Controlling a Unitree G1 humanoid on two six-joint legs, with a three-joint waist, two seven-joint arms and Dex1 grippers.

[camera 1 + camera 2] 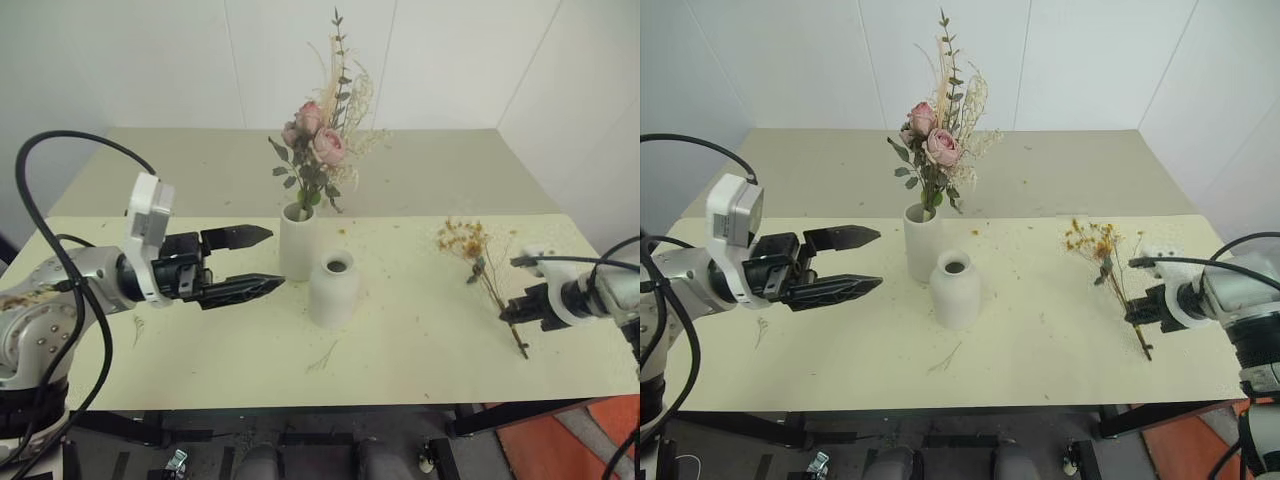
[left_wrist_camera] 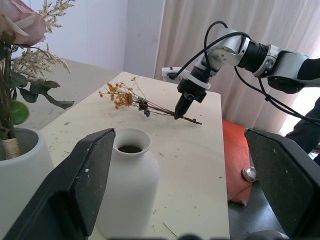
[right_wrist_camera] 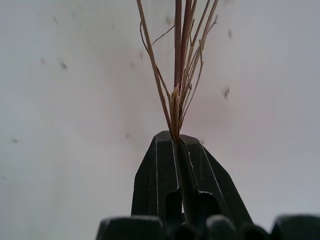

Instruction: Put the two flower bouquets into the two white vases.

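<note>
White walls close in behind a pale table (image 1: pixel 180 350) speckled with dry crumbs of plant. Near its middle stands the taller vase (image 1: pixel 297 242), already holding the rose bouquet (image 1: pixel 322 140) (pink blooms, green leaves, pale grasses rising high). Just beside it, nearer me, sits the shorter vase (image 1: pixel 333 289), round-bodied, its narrow mouth dark and unfilled. The left gripper (image 1: pixel 262 260) hovers level close beside the two vases, its black fingers spread wide with nothing between them. Well over on the table's right side, the right gripper (image 1: pixel 512 316) has its fingers pressed together on the thin brown stems of the dried bouquet (image 1: pixel 465 240). The yellow-orange heads point away toward the far side, and the stem ends poke out below the grip, close to the tabletop.
</note>
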